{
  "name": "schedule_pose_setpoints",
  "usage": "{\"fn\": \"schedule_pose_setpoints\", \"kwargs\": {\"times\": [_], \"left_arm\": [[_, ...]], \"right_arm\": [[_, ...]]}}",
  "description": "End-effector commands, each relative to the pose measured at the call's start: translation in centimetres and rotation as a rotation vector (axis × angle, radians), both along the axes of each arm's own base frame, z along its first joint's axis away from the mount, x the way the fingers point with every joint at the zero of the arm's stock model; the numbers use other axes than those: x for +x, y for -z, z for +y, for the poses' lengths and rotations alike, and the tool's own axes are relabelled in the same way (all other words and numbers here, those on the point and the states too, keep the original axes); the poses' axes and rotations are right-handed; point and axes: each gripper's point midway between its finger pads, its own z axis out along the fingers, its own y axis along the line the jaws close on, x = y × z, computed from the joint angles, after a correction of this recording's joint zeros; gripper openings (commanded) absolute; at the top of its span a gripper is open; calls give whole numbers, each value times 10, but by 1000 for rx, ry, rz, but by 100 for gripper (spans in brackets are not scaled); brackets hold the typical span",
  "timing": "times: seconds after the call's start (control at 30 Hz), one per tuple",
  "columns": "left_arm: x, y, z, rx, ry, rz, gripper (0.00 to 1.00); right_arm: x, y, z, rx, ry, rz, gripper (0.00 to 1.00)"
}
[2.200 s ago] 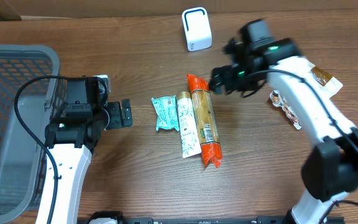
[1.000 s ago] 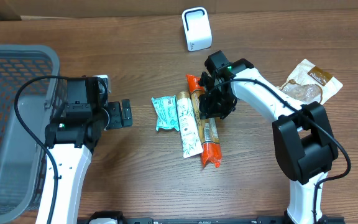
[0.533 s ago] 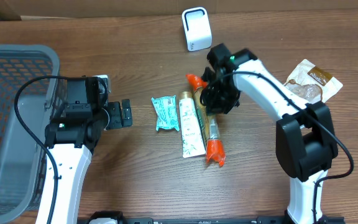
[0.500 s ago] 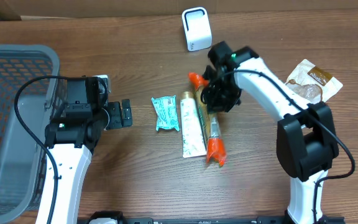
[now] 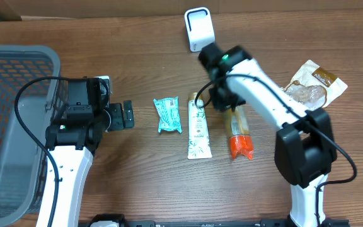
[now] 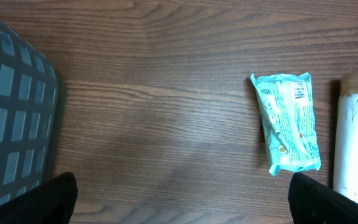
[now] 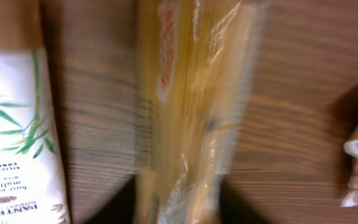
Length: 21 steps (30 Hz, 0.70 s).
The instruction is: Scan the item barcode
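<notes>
Two sets of jaws | left jaws spread wide | right jaws over pasta packet (image 5: 237, 129), pinching or not I cannot tell | packet flat on counter (image 5: 144, 176), 3 o'clock of white tube (image 5: 198, 129), 5 o'clock of scanner (image 5: 199, 29)

Overhead light: I get even, fairly bright light from above; the table (image 5: 144, 183) reads warm brown with no glare
Overhead shadows: soft and short, tucked close under the right arm (image 5: 266, 104) and beside the basket (image 5: 11, 113)
Overhead sharpness: crisp to my eye except for the blurred right arm, with no bending at the edges
Left wrist view: sharp; I can follow the wood grain and the print on the teal packet (image 6: 288, 121); a broad faint shadow dims the middle of the wood
Right wrist view: badly smeared; the pasta pack (image 7: 185, 112) streaks vertically, and I only half-read the lettering on the white tube (image 7: 17, 124)
Right wrist jaws: dark blurs flank the pack low in frame
</notes>
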Motion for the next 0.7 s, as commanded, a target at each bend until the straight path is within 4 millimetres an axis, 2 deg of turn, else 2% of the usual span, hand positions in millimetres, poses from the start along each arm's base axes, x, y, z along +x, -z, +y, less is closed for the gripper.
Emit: {"fn": "schedule_pose_setpoints", "kwargs": {"times": [0.0, 0.07, 0.13, 0.27, 0.33, 0.4, 0.53, 0.67], "left_arm": [[0, 3, 3, 13, 5, 8, 99], [0, 3, 2, 13, 5, 8, 100], [0, 3, 3, 13, 4, 8, 100], [0, 3, 3, 13, 4, 8, 100], [0, 3, 3, 13, 4, 8, 100], [0, 3, 2, 13, 5, 8, 100], [0, 3, 2, 13, 5, 8, 100], [0, 3, 2, 13, 5, 8, 100]], "right_arm": [[-17, 5, 12, 15, -22, 27, 84], [-19, 2, 24, 83, -23, 49, 85], [-12, -6, 25, 128, 1, 42, 85], [10, -28, 14, 243, 16, 38, 84], [18, -34, 2, 308, 11, 56, 84], [24, -35, -12, 378, 23, 77, 86], [33, -33, -26, 578, 33, 112, 87], [37, -16, -41, 671, 87, 113, 87]]}}
